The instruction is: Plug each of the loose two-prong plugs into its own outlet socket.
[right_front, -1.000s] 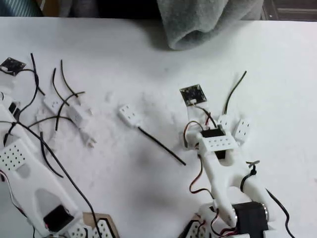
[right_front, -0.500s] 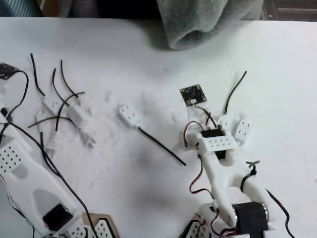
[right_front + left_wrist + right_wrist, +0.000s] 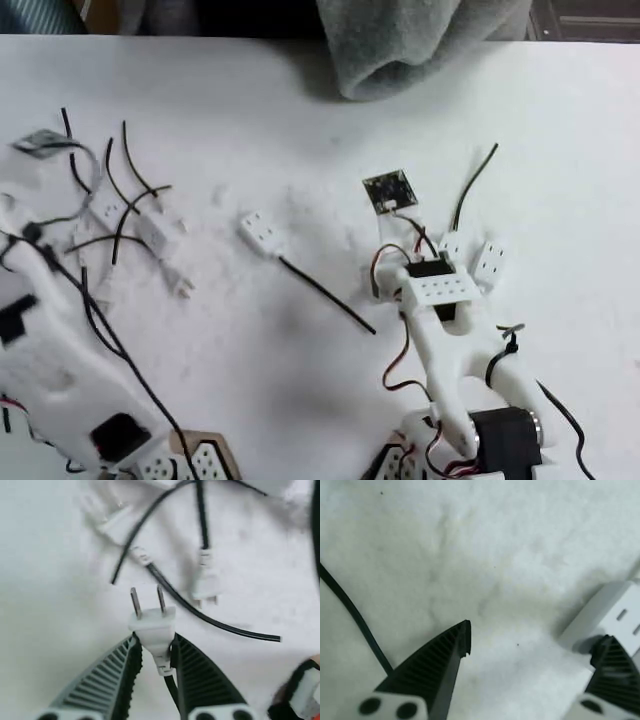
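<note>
My left gripper (image 3: 154, 641) is shut on a white two-prong plug (image 3: 152, 624), its prongs pointing away from the fingers above the white table. Another loose plug (image 3: 205, 586) lies beyond it on a black cord. In the high view the left arm (image 3: 60, 370) stands at the table's left edge, beside several loose plugs (image 3: 160, 235) and cords. A white outlet socket (image 3: 262, 232) with a black cord lies mid-table. My right gripper (image 3: 535, 640) is open, low over the table, with one finger beside a white outlet (image 3: 615, 612). Two outlets (image 3: 455, 245) lie just beyond the right arm (image 3: 440, 290).
A grey cloth (image 3: 420, 45) lies at the table's far edge. Black cords (image 3: 125, 165) cross the left side near the loose plugs. Bare table lies between the middle outlet and the far edge.
The left arm has shifted and turned at the table's left edge, and its wrist camera board has moved to the right. The right arm has kept still.
</note>
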